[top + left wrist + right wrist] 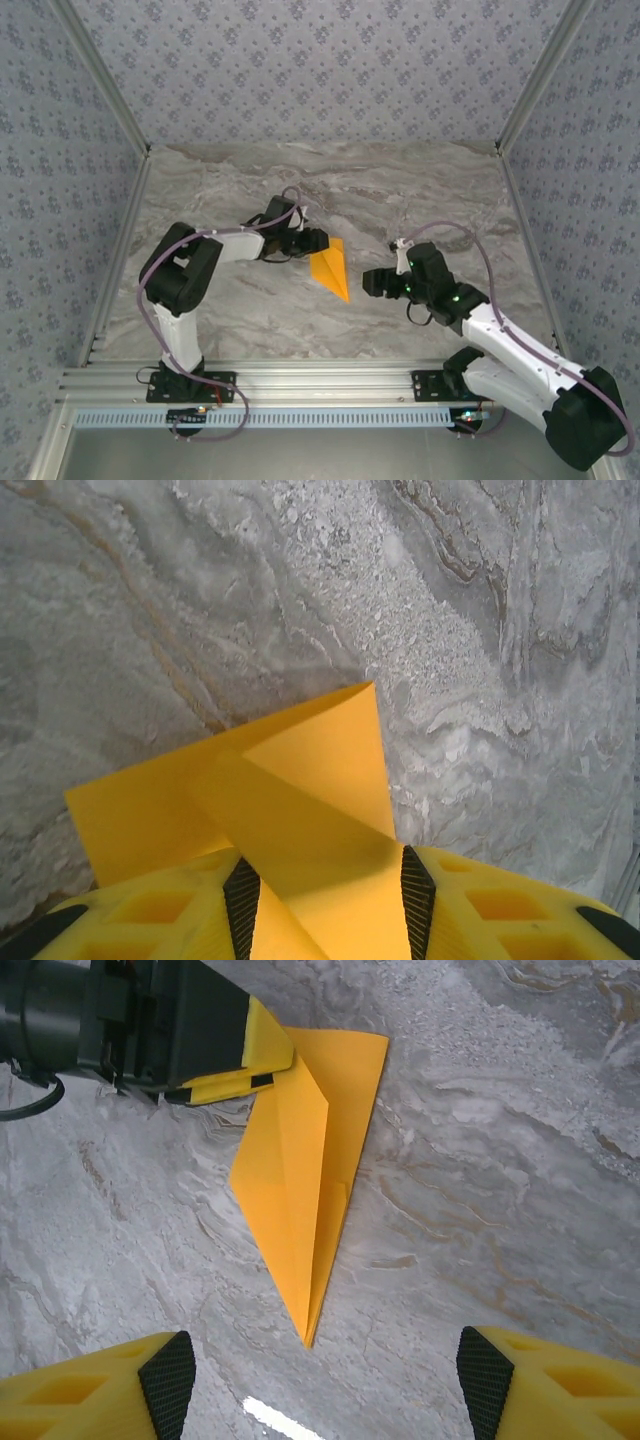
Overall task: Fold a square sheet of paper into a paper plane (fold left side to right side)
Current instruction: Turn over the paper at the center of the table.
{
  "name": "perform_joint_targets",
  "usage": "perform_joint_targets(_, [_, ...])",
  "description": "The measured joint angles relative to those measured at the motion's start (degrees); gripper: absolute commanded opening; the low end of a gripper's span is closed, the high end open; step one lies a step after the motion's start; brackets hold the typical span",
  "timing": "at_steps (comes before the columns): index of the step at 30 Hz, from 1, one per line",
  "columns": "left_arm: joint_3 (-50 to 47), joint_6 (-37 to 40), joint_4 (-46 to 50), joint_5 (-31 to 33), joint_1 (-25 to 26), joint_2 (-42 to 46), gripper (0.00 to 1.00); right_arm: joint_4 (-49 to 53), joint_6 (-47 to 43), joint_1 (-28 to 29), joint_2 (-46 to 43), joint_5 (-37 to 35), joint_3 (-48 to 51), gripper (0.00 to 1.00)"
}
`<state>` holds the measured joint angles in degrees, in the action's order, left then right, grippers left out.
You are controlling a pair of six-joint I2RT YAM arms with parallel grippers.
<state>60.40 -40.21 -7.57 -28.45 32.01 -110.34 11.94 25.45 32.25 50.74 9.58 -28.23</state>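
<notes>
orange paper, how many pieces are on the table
1. The folded paper plane lies in the middle of the table, its wide end between the left gripper fingers, its tip toward the near edge. None looks hidden.

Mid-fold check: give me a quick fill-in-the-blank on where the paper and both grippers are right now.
1. The left gripper has the wide end of the folded ___ between its fingers.
2. The right gripper holds its fingers ___, with nothing between them.
3. On the table, the pointed tip of the paper faces the ___ gripper.

Missing words: paper; open; right.
</notes>
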Motion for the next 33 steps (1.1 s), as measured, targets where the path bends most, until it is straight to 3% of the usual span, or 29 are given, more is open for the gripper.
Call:
perform_joint_targets(10, [3.8, 0.0, 1.3, 0.0, 0.0, -3.4, 0.41, 0.7, 0.0, -1.6, -2.1, 0.1, 0.9, 0.73])
perform_joint_targets(16, [3.8, -0.2, 1.3, -0.3, 0.0, -3.4, 0.15, 0.3, 0.6, -3.4, -2.3, 2.1, 2.9, 0.8])
perform_joint_targets(21, [3.8, 0.7, 1.1, -0.6, 0.0, -2.6, 0.0, -4.2, 3.2, -9.1, -2.9, 9.8, 6.0, 0.99])
perform_joint_targets(28, [1.9, 1.2, 1.3, -0.9, -0.1, 9.5, 0.0, -14.6, 7.7, -19.5, -2.9, 25.5, 9.2, 1.0])
perform_joint_targets(33, [0.8, 1.0, 0.5, -2.1, -0.5, 22.4, 0.0, -23.8, 11.3, -21.4, -2.6, 34.6, 9.2, 1.0])
